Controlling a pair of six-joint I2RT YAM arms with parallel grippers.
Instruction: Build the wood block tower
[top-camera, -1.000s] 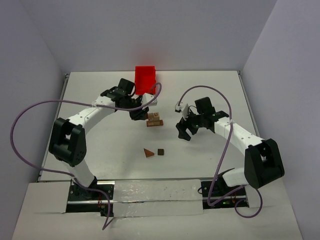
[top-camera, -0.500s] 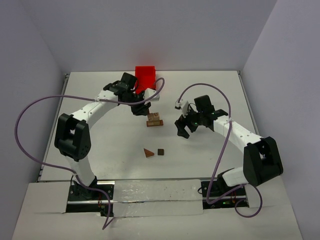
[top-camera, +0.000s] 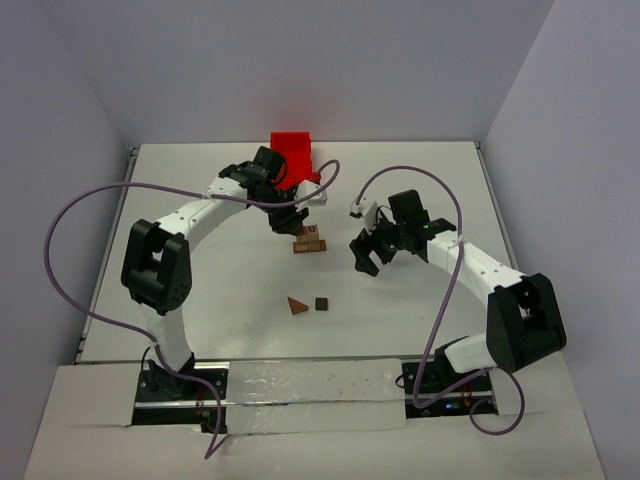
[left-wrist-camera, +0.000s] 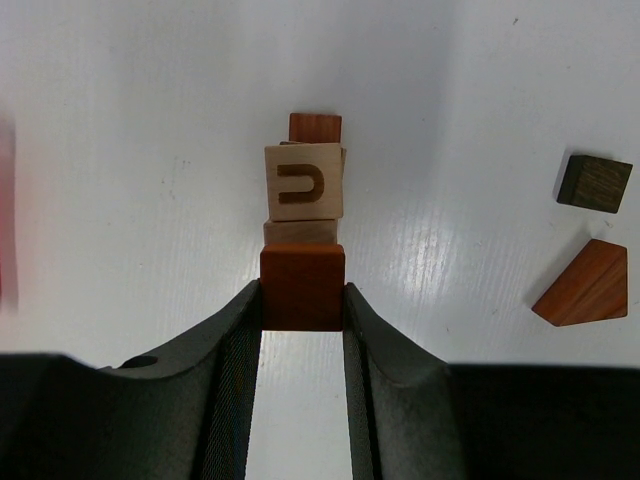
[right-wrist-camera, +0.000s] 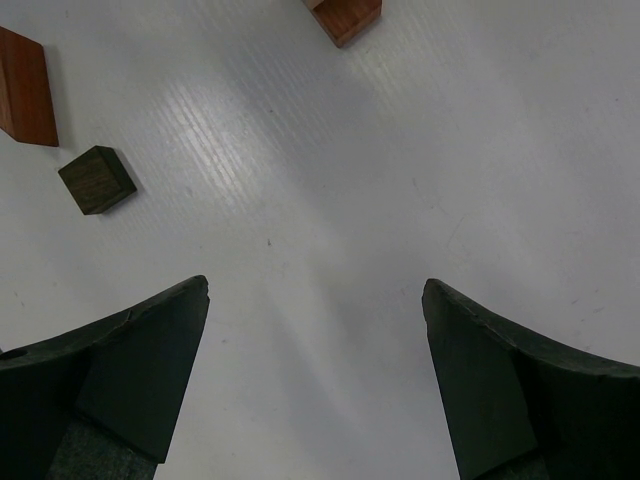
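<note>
The wood block tower (top-camera: 309, 241) stands mid-table, a small stack with a tan U-marked block (left-wrist-camera: 303, 181) on top and a reddish-brown block (left-wrist-camera: 315, 127) beneath it. My left gripper (top-camera: 288, 222) hangs just beside the stack's far-left side, shut on a reddish-brown block (left-wrist-camera: 302, 288) pinched between its fingertips. The held block is above the table and close to the tower. My right gripper (top-camera: 365, 258) hovers to the right of the stack, open with nothing between its fingers (right-wrist-camera: 175, 330). One corner of the tower's base (right-wrist-camera: 343, 17) shows at the top of the right wrist view.
A dark brown cube (top-camera: 322, 303) and a reddish-brown wedge (top-camera: 296, 306) lie loose on the table nearer the arm bases. A red bin (top-camera: 292, 155) stands at the back, behind the left arm. Purple cables loop over both arms.
My left gripper has edged right with its block, still just beside the tower. The right gripper has opened wider and drawn slightly back.
</note>
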